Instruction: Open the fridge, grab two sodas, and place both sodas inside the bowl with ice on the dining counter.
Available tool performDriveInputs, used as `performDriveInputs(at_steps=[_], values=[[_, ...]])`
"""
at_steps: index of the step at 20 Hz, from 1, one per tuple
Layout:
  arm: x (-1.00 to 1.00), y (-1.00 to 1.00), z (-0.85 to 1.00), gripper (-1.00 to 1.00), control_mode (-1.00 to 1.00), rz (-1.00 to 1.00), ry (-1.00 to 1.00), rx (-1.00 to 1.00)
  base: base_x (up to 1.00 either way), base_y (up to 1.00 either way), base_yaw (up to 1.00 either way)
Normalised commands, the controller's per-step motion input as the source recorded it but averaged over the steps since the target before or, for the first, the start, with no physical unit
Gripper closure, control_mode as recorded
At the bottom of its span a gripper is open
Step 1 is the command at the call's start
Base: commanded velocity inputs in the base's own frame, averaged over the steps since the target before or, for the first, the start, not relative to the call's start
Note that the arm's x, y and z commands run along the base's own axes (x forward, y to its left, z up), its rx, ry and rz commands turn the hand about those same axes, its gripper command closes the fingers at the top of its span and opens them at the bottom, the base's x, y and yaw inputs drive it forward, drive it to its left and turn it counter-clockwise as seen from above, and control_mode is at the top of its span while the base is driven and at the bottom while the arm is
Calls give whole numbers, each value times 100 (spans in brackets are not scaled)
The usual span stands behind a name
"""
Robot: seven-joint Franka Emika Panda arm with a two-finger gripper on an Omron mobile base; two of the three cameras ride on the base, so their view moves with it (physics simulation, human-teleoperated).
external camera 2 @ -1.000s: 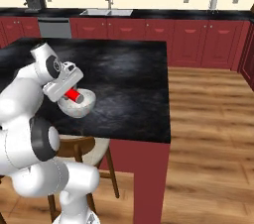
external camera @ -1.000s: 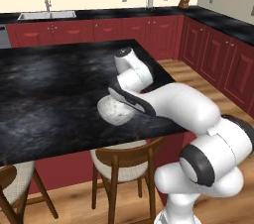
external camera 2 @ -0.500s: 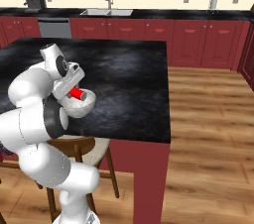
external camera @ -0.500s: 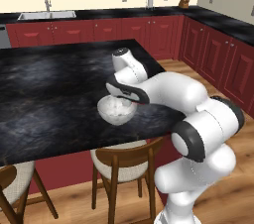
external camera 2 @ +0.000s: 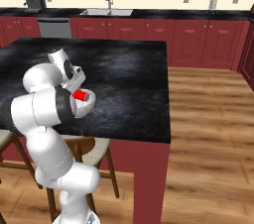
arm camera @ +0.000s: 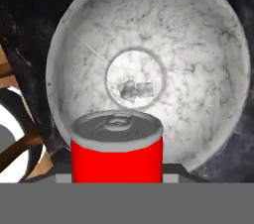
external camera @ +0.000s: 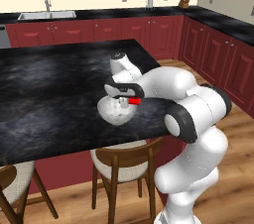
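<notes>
one soda can [arm camera: 117, 148], still pinched between the fingers [external camera: 126, 101], now hangs over the ice bowl [external camera: 117, 111] on the table [external camera: 54, 89], arm swung forward.

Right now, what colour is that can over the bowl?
Red with a silver top; the hand view shows it best.

I count one soda can [arm camera: 117, 148], one bowl [arm camera: 198, 34], two ice cubes [arm camera: 136, 90], two stools [external camera: 121, 161].
</notes>
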Motion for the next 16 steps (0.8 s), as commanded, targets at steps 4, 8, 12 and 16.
performDriveInputs(at_steps=[4, 8, 12, 16], values=[[27, 15, -33, 100, -100, 10, 4, 0, 0, 0, 0], [19, 14, -28, 100, -100, 9, 5, 0, 0, 0, 0], [16, 15, -26, 100, -100, 8, 5, 0, 0, 0, 0], [12, 11, -23, 100, -100, 7, 3, 0, 0, 0, 0]])
